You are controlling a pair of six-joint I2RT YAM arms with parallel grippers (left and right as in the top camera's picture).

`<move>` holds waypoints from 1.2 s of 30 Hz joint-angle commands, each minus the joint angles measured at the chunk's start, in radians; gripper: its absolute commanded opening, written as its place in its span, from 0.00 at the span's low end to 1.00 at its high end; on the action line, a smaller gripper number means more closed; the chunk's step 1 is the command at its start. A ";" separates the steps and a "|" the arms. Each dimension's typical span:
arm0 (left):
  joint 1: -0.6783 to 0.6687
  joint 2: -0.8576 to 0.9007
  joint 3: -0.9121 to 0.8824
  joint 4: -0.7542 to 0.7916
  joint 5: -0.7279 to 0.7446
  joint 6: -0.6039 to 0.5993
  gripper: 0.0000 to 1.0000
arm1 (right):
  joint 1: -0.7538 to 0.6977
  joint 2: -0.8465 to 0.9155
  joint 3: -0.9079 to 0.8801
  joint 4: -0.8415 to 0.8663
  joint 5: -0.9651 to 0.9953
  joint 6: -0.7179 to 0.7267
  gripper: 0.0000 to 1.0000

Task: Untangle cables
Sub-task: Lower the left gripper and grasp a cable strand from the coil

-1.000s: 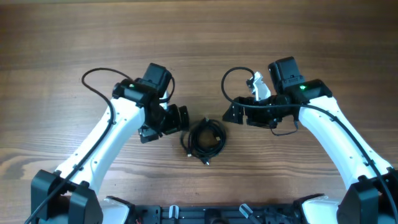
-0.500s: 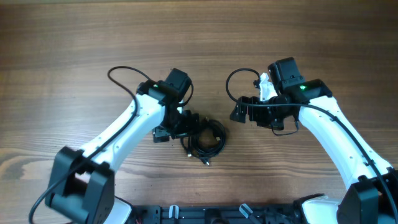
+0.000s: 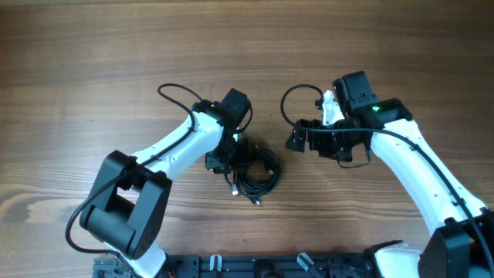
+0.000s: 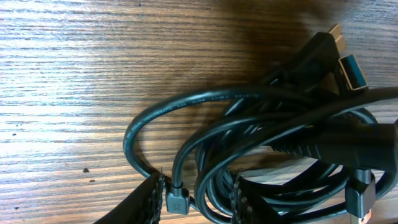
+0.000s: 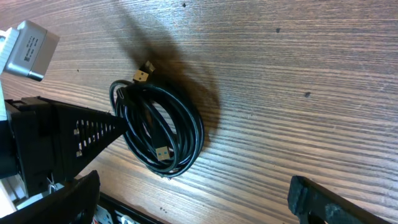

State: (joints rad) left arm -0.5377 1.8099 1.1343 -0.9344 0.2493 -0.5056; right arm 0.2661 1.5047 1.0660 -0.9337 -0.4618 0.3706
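black cables (image 3: 255,173), coiled bundle, on table

No text legible in any view.
- Left wrist view: faint pale print runs along the jacket of one of the cables (image 4: 208,98); too small and blurred to read.
- Right wrist view: grey box (image 5: 28,42) at the top left edge carries a label with dark lines of print; unreadable.
- Overhead: small green lamp (image 3: 376,107) lit on the right arm; no marking beside it can be made out.
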 commanded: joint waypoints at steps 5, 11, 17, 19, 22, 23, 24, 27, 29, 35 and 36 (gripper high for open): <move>-0.040 0.010 -0.016 0.005 -0.004 0.000 0.34 | 0.006 0.008 0.005 0.001 0.021 0.025 1.00; -0.038 0.010 -0.063 0.061 -0.003 0.001 0.19 | 0.006 0.008 0.005 0.002 0.021 0.025 1.00; -0.038 0.009 -0.049 0.083 0.009 0.001 0.04 | 0.006 0.008 0.005 0.005 0.021 0.025 1.00; -0.038 -0.003 -0.008 0.054 0.018 0.001 0.04 | 0.006 0.008 0.005 0.005 0.021 0.024 1.00; -0.038 -0.045 0.034 0.039 0.051 0.001 0.04 | 0.006 0.008 0.005 0.003 0.021 0.025 1.00; -0.038 -0.059 0.036 0.039 0.050 0.001 0.04 | 0.006 0.008 0.005 0.001 0.021 0.024 1.00; -0.038 -0.066 0.036 0.039 0.050 0.001 0.04 | 0.006 0.008 0.005 0.001 0.021 0.024 1.00; -0.038 -0.093 0.039 0.025 0.053 0.000 0.04 | 0.006 0.008 0.005 0.000 0.021 0.023 1.00; -0.038 -0.125 0.040 0.024 0.054 -0.001 0.04 | 0.006 0.008 0.005 -0.002 0.021 0.024 1.00; -0.037 -0.211 0.058 0.032 0.099 -0.030 0.04 | 0.006 0.010 0.005 -0.002 0.021 0.022 1.00; -0.034 -0.221 0.061 0.038 0.099 -0.030 0.04 | 0.006 0.010 0.002 -0.001 0.021 0.022 1.00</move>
State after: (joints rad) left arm -0.5751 1.6394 1.1534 -0.9089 0.3130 -0.5220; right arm 0.2661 1.5047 1.0660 -0.9340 -0.4614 0.3893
